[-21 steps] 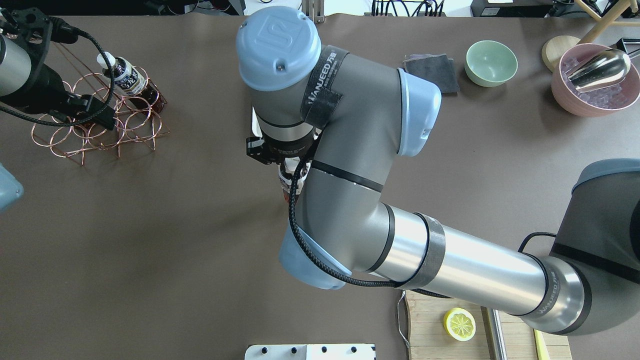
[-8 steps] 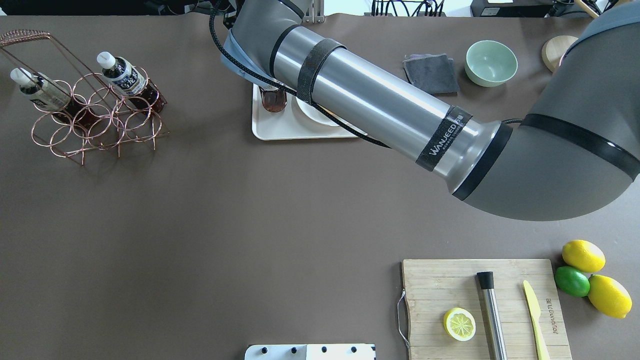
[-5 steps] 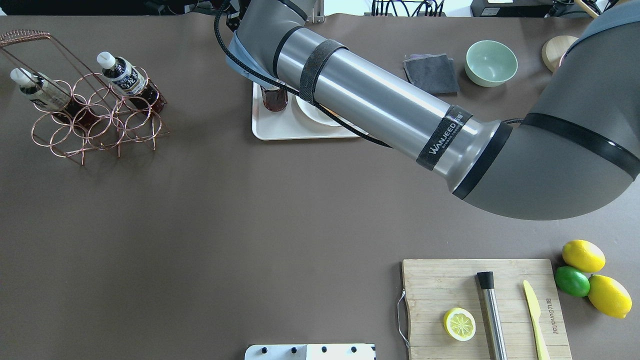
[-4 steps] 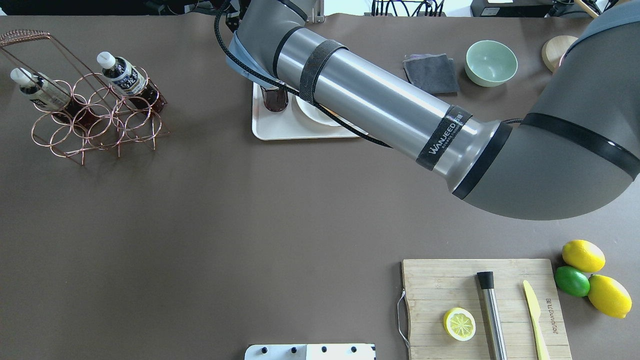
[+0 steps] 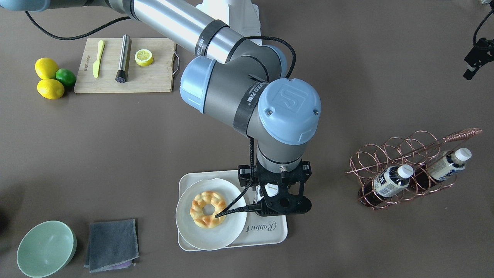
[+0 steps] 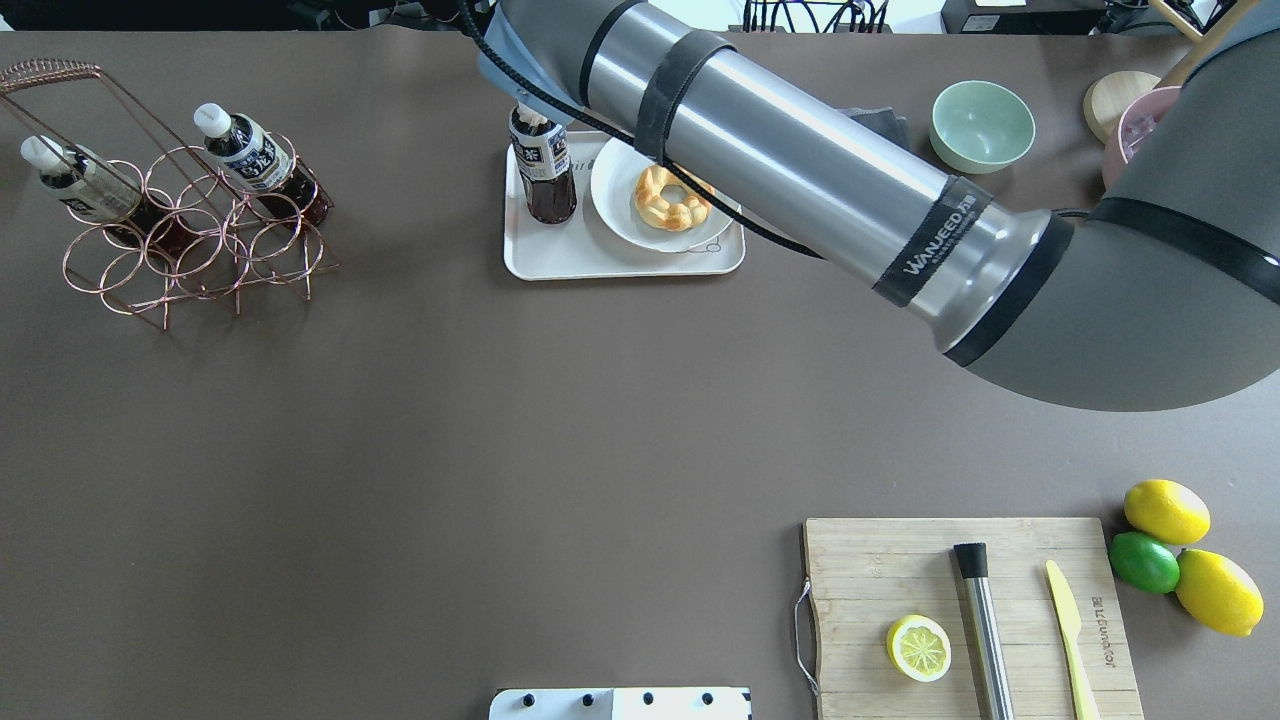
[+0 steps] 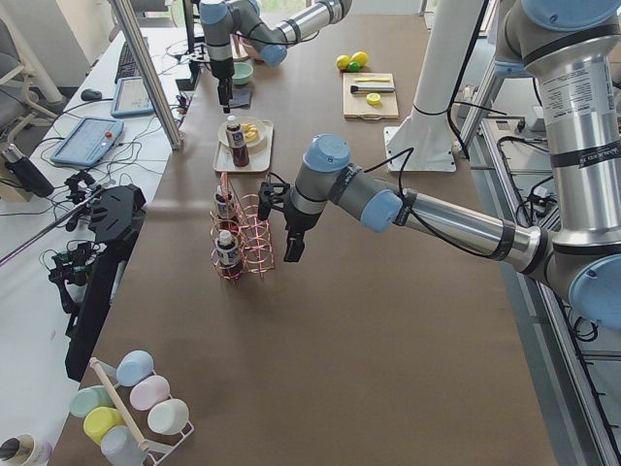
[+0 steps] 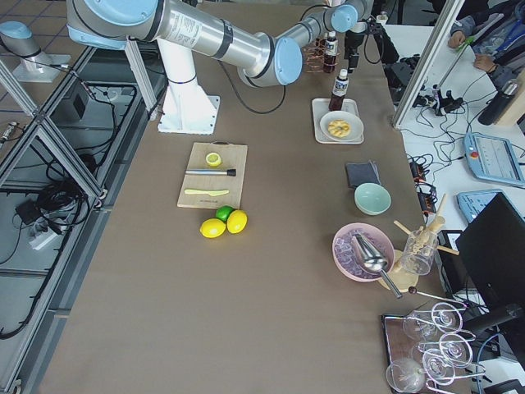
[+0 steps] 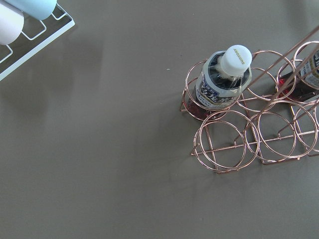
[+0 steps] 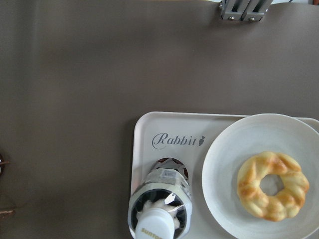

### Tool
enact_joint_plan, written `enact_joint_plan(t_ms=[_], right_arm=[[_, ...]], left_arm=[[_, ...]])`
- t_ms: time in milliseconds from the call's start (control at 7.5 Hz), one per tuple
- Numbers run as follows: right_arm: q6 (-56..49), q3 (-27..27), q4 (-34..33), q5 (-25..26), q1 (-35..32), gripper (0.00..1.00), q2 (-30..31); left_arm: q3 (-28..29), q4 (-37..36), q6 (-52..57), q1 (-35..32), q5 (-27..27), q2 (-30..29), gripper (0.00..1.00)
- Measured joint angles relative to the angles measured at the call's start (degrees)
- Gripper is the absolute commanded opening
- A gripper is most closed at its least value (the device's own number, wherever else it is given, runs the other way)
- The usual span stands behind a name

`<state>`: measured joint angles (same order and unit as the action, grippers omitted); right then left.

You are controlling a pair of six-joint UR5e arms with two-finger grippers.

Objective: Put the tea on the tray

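The tea (image 6: 545, 172) stands upright on the left end of the cream tray (image 6: 600, 262), beside the "Rabbit" lettering. In the right wrist view the tea (image 10: 159, 208) is straight below the camera on the tray (image 10: 145, 164), with no fingers around it. My right gripper (image 5: 281, 201) hangs above the bottle, apart from it and open; it hides the bottle in the front view. Two more tea bottles (image 6: 255, 150) (image 6: 80, 185) sit in the copper wire rack (image 6: 200, 250). My left gripper (image 5: 472, 65) is off to the side near the rack (image 7: 291, 248); I cannot tell whether it is open or closed.
A white plate (image 6: 620, 215) with a doughnut (image 6: 672, 198) fills the tray's right part. A green bowl (image 6: 982, 125) and a grey cloth (image 5: 112, 243) lie beyond. The cutting board (image 6: 900, 570) with a lemon slice, knife and muddler, and the lemons and lime (image 6: 1170, 550), are near the robot's right.
The right arm carried the bottle from mid-table to the tray, let go, and has now lifted up and back, uncovering bottle and plate. The left arm moved away from the rack.
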<state>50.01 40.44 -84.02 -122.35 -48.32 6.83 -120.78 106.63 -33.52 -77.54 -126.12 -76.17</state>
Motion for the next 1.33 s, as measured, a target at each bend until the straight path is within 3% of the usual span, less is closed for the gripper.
enact_joint_plan(t_ms=[133,400,667,933,1333], right_arm=[[-2.59,7.33,-3.13,-2.16,-1.85,0.99,4.13],[-10.38,26.68,-15.57,-5.1,-5.71,0.99,14.96],[-20.91,44.78,-21.87,-6.2,-10.12,1.0,31.69],[-32.6,53.93,-22.87,-7.37,-16.68,1.0,47.37],[-50.7,58.57,-22.09,-7.7,-27.07,0.99,65.97]], left_arm=[[1.0,-0.29,3.4,-2.2,-1.5,0.06,0.96],[4.12,-0.52,9.92,-5.45,-3.27,0.1,0.96],[6.49,-3.04,14.53,-6.24,-4.6,-0.29,0.96],[7.1,-8.97,18.71,-6.87,-5.22,-1.28,0.96],[7.15,-16.69,26.29,-8.9,-5.13,-3.74,0.97]])
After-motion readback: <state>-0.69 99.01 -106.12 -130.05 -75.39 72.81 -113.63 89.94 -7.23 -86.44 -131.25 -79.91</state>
